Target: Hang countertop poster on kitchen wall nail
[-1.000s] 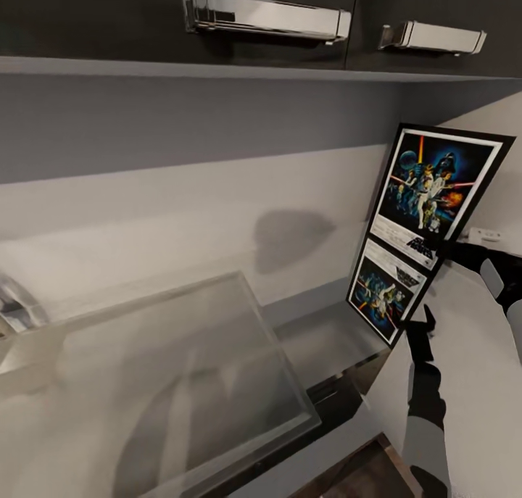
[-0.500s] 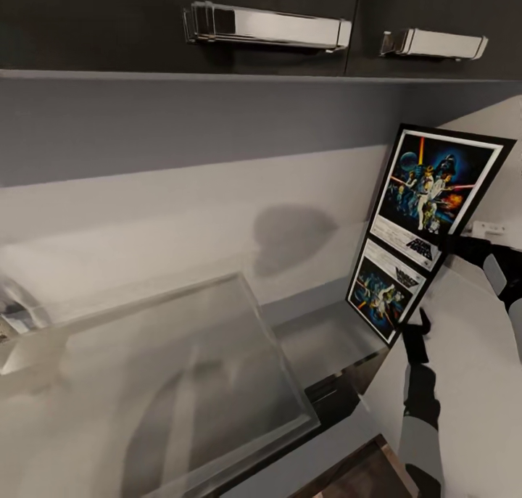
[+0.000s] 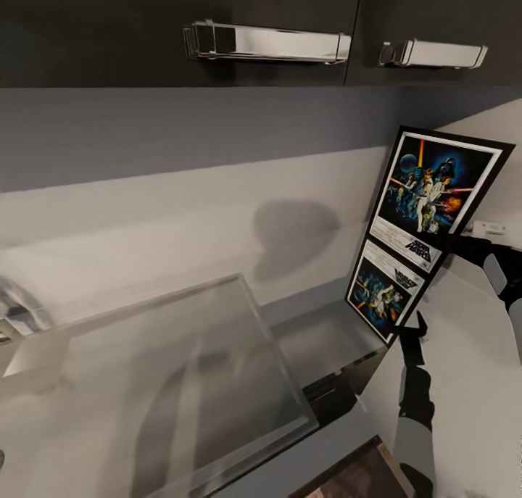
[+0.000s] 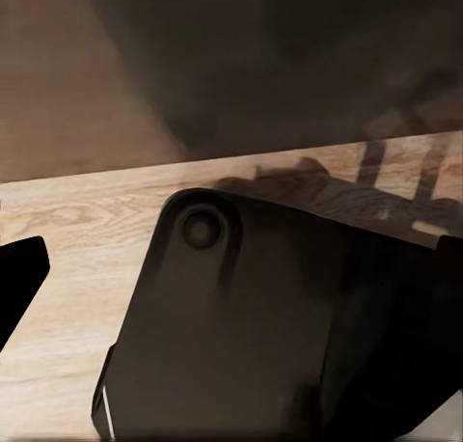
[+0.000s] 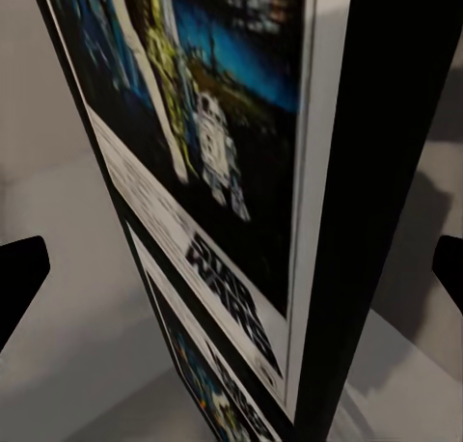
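Poster (image 3: 435,193): upright at tabletop (image 3: 319,331) back corner. Right claw (image 5: 231,268): wide open astride frame edge, holding nothing. Risk: toppling if nudged before closing.

- One poster (image 3: 435,188) stood on the tabletop (image 3: 330,335); beneath it lay one upside-down reflection (image 3: 384,288) of it, which was not a second poster.
- Two chrome handles showed on the upper cabinets: a long one (image 3: 267,42) and a shorter one (image 3: 433,53).
- Two cabinet doors (image 3: 174,19) carried those handles, one handle each.
- One sink (image 3: 167,382) was set in the tabletop.
- One white wall socket (image 3: 491,229) sat just beside the poster's lower right edge.
- Two end effectors (image 3: 409,335) showed in the head view, one at the poster's right edge and one by its lower corner.
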Controlling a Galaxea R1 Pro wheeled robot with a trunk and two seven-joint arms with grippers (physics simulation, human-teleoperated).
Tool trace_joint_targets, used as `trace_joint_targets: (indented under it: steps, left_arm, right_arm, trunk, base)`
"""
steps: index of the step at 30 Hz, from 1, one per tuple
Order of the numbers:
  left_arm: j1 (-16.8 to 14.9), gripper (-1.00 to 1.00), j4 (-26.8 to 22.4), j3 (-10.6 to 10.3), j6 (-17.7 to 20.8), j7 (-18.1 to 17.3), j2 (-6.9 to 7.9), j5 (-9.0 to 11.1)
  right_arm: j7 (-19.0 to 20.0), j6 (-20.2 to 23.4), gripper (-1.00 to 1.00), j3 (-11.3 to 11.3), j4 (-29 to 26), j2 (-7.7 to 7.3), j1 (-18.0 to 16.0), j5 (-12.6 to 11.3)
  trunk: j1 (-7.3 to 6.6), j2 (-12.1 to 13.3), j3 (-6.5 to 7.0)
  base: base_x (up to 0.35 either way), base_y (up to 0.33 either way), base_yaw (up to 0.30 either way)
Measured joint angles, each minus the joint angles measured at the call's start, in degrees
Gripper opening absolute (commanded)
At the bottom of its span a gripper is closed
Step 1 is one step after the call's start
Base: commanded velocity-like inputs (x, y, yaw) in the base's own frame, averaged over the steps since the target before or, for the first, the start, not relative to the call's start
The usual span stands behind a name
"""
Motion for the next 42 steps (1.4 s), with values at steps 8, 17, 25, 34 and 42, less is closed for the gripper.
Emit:
trace_joint_targets:
  steps: [8, 17, 25, 34, 42]
  left_arm:
    - [0.00, 1.00, 0.00, -0.01, 0.06, 0.00, 0.00, 0.00]
    - [0.00, 1.00, 0.00, -0.01, 0.12, 0.00, 0.00, 0.00]
    - [0.00, 1.00, 0.00, 0.04, 0.07, 0.01, 0.00, 0.00]
    - [0.00, 1.00, 0.00, 0.04, 0.05, 0.00, 0.00, -0.03]
    - [0.00, 1.00, 0.00, 0.08, 0.00, 0.00, 0.00, -0.08]
  right_arm:
    - [-0.05, 0.10, 1.00, -0.01, 0.10, 0.00, 0.00, 0.00]
    - [-0.28, 0.14, 1.00, -0.01, 0.17, -0.08, 0.00, 0.00]
    - [-0.36, 0.32, 1.00, 0.00, 0.42, -0.09, 0.00, 0.03]
    - [-0.51, 0.19, 1.00, -0.01, 2.90, -0.08, 0.00, 0.06]
    - [-0.52, -0.01, 1.00, 0.00, 3.23, -0.08, 0.00, -0.05]
  trunk:
    - [-1.76, 3.21, 0.71]
    - [-3.74, 6.82, 1.50]
    - [-4.40, 8.04, 1.31]
    - [-4.40, 8.04, 0.48]
    - [-4.40, 8.04, -0.26]
  base:
    - [0.000, 0.000, 0.000]
    - [0.000, 0.000, 0.000]
    - [0.000, 0.000, 0.000]
    - [0.000, 0.000, 0.000]
    - [0.000, 0.000, 0.000]
